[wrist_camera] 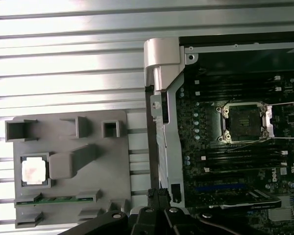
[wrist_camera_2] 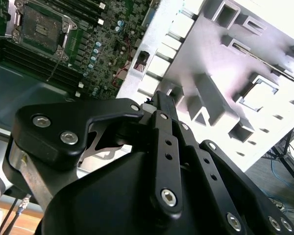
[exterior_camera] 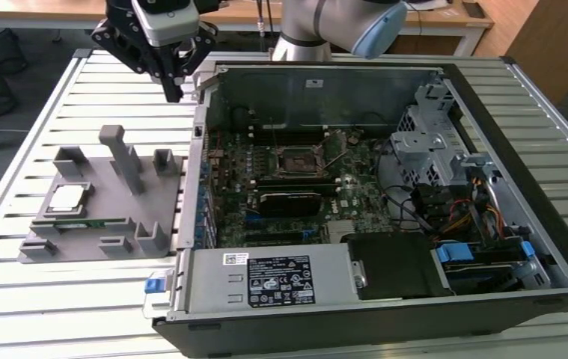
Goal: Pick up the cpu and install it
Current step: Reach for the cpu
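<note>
The cpu [exterior_camera: 67, 197], a small square chip with a shiny pale top, lies in a recess of the grey holder plate [exterior_camera: 114, 217] at the exterior view's left; the first wrist view shows the cpu [wrist_camera: 34, 172] too. My gripper [exterior_camera: 173, 91] hangs high above the table, beyond the holder and beside the case's far left corner. Its black fingers [wrist_camera: 159, 195] meet at the tips with nothing between them, so it is shut. The open black socket [exterior_camera: 297, 161] sits on the motherboard inside the case, and it appears in both wrist views [wrist_camera: 245, 122] [wrist_camera_2: 39, 29].
The open computer case [exterior_camera: 523, 82] fills the middle and right of the slatted metal table [exterior_camera: 44, 299]. A green memory stick [exterior_camera: 84, 222] lies in the holder just in front of the cpu. Grey posts [exterior_camera: 124, 157] stand up from the holder.
</note>
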Robot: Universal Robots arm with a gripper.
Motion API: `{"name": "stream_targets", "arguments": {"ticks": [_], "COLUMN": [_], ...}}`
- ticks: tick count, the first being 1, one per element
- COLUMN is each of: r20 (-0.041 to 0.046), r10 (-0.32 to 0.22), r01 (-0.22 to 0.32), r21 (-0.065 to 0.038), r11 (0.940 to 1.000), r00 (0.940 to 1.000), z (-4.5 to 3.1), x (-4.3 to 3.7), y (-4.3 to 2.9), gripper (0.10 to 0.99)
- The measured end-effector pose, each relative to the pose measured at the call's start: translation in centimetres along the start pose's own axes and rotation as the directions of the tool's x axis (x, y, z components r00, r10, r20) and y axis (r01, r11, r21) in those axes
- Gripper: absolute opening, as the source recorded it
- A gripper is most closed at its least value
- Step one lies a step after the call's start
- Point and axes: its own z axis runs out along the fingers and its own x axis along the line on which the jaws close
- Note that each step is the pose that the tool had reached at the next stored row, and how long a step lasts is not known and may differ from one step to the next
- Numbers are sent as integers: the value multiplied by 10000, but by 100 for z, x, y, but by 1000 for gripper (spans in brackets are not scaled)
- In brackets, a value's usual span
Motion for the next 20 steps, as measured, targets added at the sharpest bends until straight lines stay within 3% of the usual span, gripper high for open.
{"name": "stream_targets", "arguments": {"ticks": [20], "r20": [-180], "r10": [8], "r01": [-8], "r21": [15], "r11": [10000], "r00": [9998], "z": [33], "x": [157], "y": [-13], "gripper": [106]}}
